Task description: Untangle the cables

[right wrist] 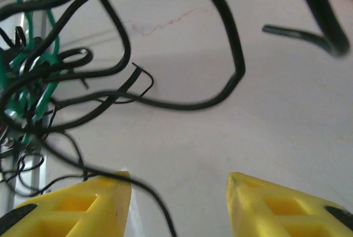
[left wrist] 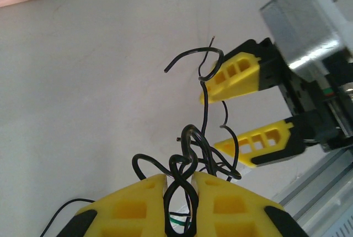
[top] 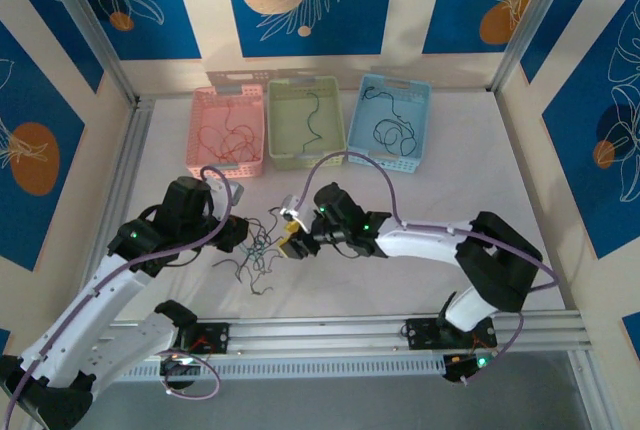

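the left gripper is pinched shut on a knot of black cables, whose strands rise from between its yellow fingertips toward the right gripper just ahead of it. the right gripper's jaws stand well apart with nothing clamped between them; one black strand curls at the tip of one finger, and i cannot tell whether it touches. the rest of the clump, black mixed with green, hangs and lies on the table between the two grippers.
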